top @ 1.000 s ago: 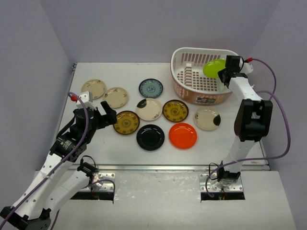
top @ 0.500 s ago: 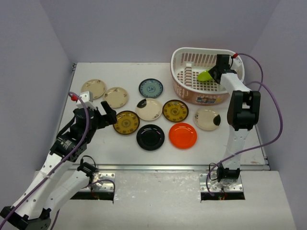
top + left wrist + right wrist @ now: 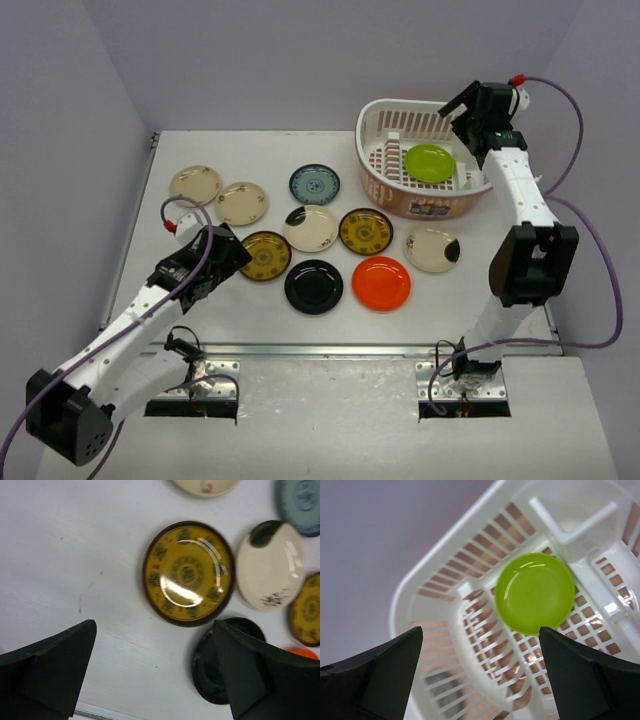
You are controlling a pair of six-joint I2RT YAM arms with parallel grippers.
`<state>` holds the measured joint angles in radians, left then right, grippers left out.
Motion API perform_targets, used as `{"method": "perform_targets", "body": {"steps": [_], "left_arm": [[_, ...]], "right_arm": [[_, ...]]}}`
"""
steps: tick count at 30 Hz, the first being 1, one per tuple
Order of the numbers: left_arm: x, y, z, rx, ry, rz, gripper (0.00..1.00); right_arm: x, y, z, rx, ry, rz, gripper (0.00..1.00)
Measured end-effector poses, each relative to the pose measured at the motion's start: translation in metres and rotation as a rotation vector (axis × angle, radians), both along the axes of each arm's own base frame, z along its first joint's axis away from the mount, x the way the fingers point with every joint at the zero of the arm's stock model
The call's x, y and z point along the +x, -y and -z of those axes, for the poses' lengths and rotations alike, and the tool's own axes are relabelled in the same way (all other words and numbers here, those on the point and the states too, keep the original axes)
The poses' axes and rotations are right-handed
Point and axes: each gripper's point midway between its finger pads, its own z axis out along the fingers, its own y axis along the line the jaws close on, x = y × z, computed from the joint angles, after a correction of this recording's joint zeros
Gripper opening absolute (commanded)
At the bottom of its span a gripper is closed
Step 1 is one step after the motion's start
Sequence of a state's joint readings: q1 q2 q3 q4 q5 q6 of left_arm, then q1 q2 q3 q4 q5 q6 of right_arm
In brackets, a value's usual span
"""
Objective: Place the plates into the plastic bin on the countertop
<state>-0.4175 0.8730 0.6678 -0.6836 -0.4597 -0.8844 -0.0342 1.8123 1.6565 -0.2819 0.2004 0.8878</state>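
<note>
A glossy lime green plate lies flat in the slotted white-pink plastic bin, upper right of the frame. The right tool is spread apart and empty, and the left tool is likewise apart.

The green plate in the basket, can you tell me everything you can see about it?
The lime green plate is small, round and plain, with a raised rim and a glossy surface that looks like plastic and catches the light. It lies face up, roughly flat, on the slotted floor of the white and pink bin, near its middle. Only the bin touches it. The right end effector hangs open above it, not holding it.
</note>
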Motion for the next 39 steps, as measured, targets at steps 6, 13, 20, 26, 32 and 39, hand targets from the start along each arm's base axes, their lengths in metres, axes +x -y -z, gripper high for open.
{"method": "perform_targets", "body": {"steps": [6, 13, 20, 26, 32, 39], "left_arm": [[0.001, -0.011, 0.058, 0.03, -0.149, -0.109, 1.0], [0.034, -0.016, 0.079, -0.026, -0.137, -0.108, 0.91], [0.044, -0.006, 0.099, -0.046, -0.171, -0.032, 0.64], [0.047, 0.0, 0.114, -0.054, -0.206, -0.005, 0.07], [0.056, 0.0, 0.107, -0.075, -0.164, -0.041, 0.0], [0.029, -0.027, 0.07, -0.053, -0.055, -0.171, 0.0]], "right_arm": [[-0.092, -0.096, -0.089, -0.057, 0.239, -0.347, 0.99], [-0.201, -0.158, -0.064, 0.0, 0.298, -0.772, 0.99], [-0.23, -0.172, 0.003, 0.066, 0.15, -0.898, 0.99], [-0.235, -0.176, 0.0, 0.072, 0.167, -0.937, 0.99], [-0.234, -0.177, -0.003, 0.066, 0.181, -0.945, 0.99], [-0.24, -0.196, -0.009, 0.127, 0.223, -1.076, 0.99]]}}
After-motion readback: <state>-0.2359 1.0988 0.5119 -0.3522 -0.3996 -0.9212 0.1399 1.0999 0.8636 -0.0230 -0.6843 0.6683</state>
